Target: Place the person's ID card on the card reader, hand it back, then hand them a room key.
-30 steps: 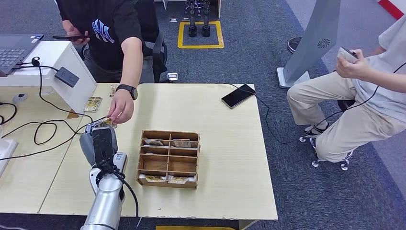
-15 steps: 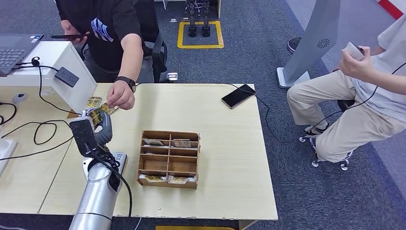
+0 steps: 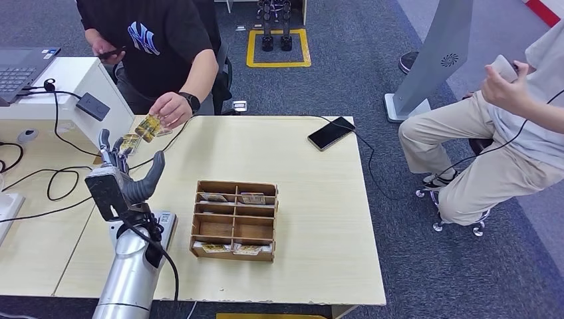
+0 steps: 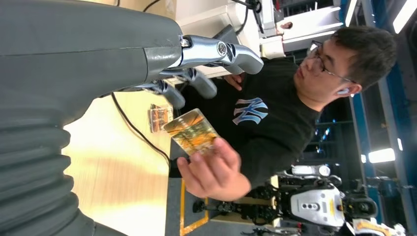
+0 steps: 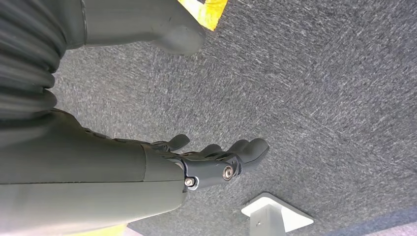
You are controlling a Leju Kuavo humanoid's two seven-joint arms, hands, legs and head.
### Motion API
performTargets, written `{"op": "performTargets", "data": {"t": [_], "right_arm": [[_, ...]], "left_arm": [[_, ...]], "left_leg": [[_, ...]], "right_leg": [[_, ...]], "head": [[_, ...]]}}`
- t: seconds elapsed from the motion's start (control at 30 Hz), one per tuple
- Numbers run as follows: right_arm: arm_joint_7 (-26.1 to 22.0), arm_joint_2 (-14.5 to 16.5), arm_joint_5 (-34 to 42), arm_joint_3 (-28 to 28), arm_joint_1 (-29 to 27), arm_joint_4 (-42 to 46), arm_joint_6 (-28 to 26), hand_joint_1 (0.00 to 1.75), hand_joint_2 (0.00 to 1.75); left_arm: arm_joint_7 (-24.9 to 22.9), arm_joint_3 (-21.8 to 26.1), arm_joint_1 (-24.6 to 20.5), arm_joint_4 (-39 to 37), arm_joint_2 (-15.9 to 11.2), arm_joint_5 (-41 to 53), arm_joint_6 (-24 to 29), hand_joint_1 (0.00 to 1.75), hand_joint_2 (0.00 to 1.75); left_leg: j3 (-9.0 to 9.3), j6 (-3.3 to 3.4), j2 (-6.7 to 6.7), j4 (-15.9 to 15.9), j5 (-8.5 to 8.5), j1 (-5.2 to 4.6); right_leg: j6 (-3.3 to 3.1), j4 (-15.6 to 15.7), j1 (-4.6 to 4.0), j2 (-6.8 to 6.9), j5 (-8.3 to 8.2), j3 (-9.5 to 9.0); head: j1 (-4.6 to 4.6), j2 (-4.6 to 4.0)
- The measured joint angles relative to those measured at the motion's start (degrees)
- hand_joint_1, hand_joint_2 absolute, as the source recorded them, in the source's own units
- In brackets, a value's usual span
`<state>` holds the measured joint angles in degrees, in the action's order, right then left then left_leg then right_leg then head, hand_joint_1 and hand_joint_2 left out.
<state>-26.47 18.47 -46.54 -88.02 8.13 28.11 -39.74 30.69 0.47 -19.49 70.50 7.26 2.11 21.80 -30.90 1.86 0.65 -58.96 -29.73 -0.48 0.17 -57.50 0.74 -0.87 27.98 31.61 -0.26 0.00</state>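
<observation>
My left hand [image 3: 124, 178] is raised above the table's left part, fingers spread and holding nothing. Just beyond it, the person in black holds the yellow-patterned ID card [image 3: 147, 126] in their own hand [image 3: 174, 108], clear of my fingers [image 4: 216, 51]. The left wrist view shows that card [image 4: 192, 132] pinched by the person's fingers. A black card reader [image 3: 93, 106] sits on the white box at the left. A wooden compartment box [image 3: 234, 219] with room key cards stands mid-table. My right hand [image 5: 206, 164] hangs over the carpet, empty with fingers loosely apart.
A second patterned card [image 3: 130, 143] lies on the table by the white box. Black cables [image 3: 60, 179] loop across the left table. A phone [image 3: 331, 133] on a cable lies at the far right corner. A seated person [image 3: 492, 133] is to the right.
The person has taken the ID card from my left hand and drawn it back toward themselves. My left hand has let go, moved up and spread its fingers.
</observation>
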Motion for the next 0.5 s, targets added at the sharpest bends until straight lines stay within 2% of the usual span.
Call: {"op": "performTargets", "data": {"t": [0.5], "right_arm": [[-0.2, -0.2, 1.2, 0.0, 0.2, -0.4, 0.0, 0.00, 1.75]], "left_arm": [[2.0, -2.5, 2.6, 5.3, -0.5, 0.7, -1.6, 0.00, 0.00]], "left_leg": [[0.00, 0.00, 0.00, 0.0, 0.00, 0.00]], "right_leg": [[0.00, 0.0, 0.00, 0.00, 0.00, 0.00]], "head": [[0.00, 0.00]]}}
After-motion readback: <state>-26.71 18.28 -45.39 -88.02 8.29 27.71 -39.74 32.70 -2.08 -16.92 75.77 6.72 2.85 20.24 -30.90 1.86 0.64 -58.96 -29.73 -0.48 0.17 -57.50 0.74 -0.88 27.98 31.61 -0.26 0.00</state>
